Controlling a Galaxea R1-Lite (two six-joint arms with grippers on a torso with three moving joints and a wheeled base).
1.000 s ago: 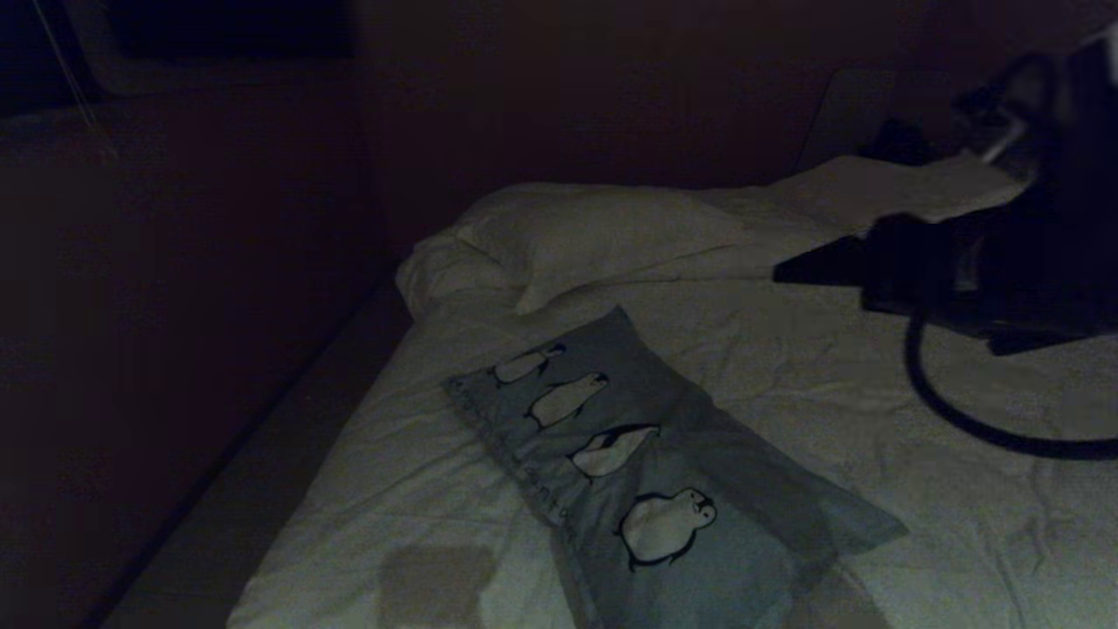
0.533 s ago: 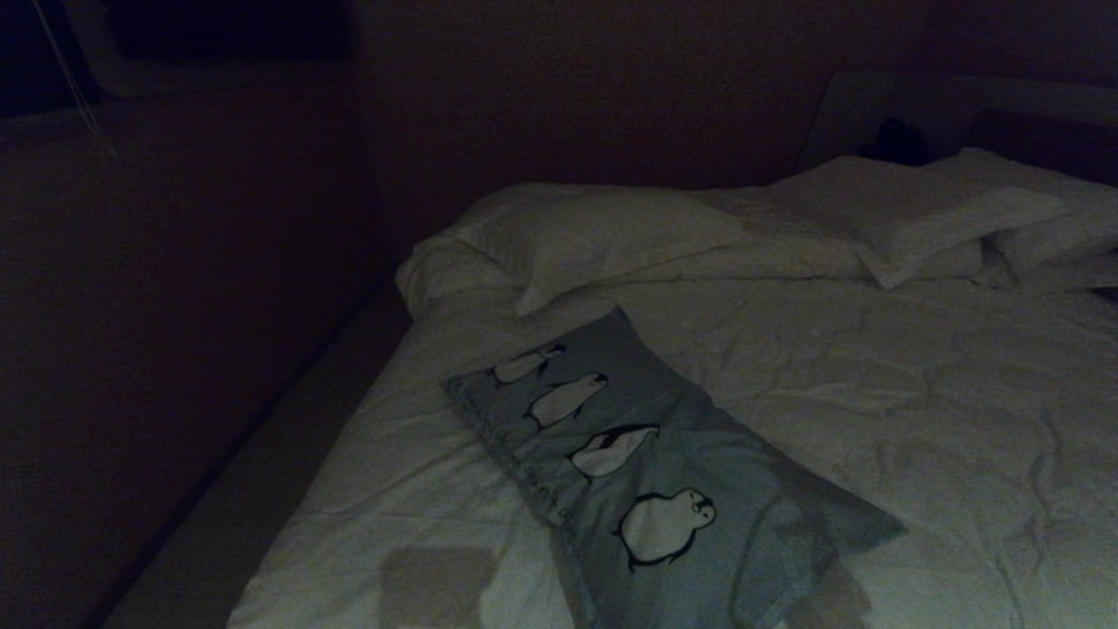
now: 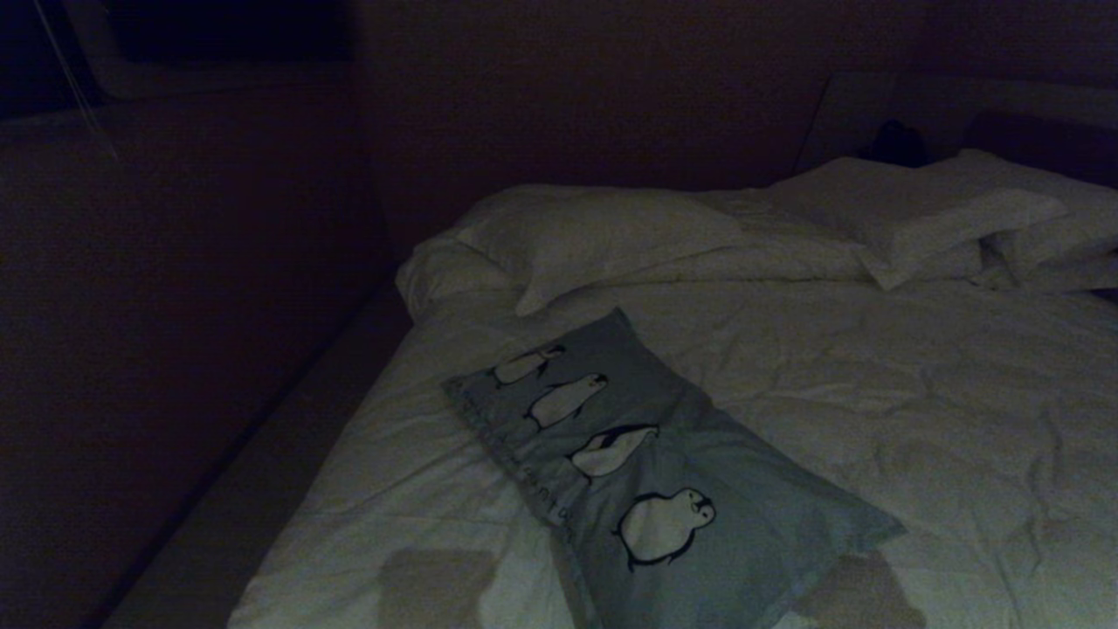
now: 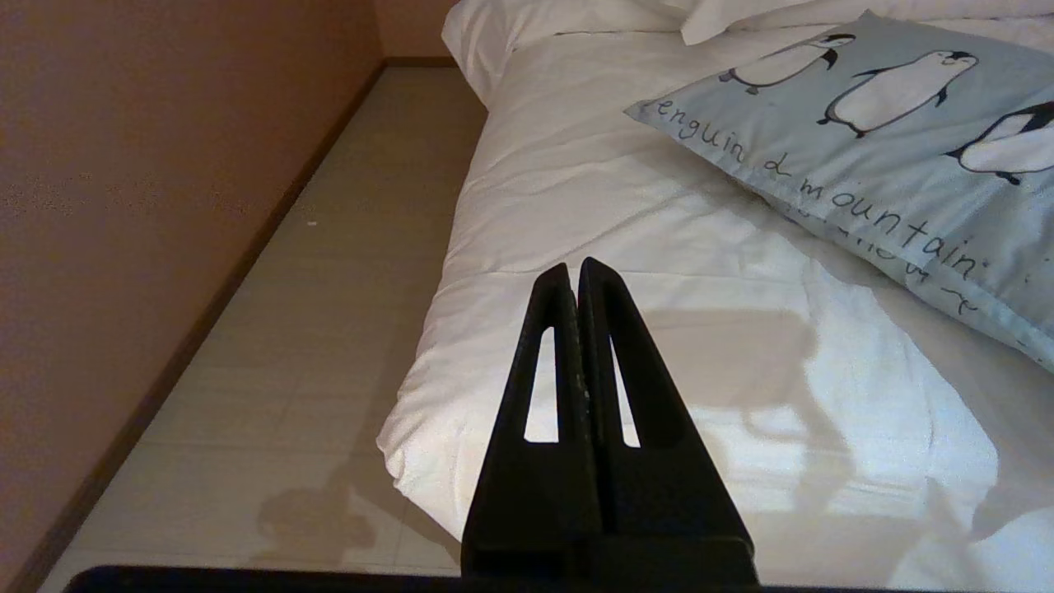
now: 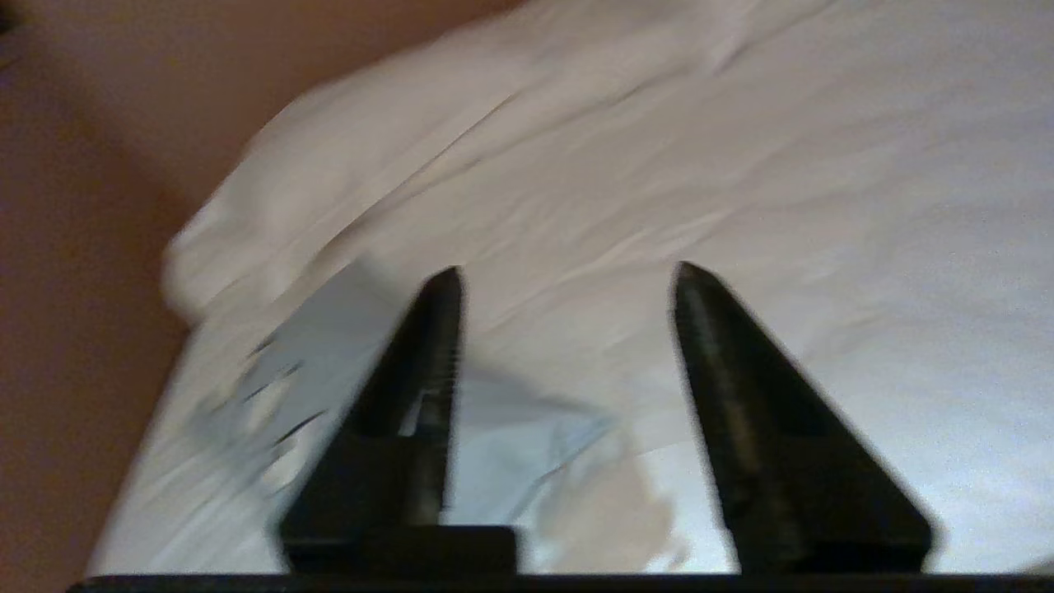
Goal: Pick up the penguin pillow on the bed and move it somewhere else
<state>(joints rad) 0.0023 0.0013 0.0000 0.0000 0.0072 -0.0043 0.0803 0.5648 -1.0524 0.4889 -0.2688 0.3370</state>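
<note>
Right arm gone from head view | right hand (image 5: 564, 276) open | grey-blue penguin pillow (image 3: 664, 472) flat

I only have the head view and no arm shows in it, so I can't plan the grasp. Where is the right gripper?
Observer: The right gripper is over the bed, open, holding nothing.
Operator: Is the penguin pillow near it?
Observer: A corner of the penguin pillow shows beyond its fingers, not between them.
Operator: And the left gripper?
Observer: The left gripper is shut, by the bed's edge, off the pillow.
</note>
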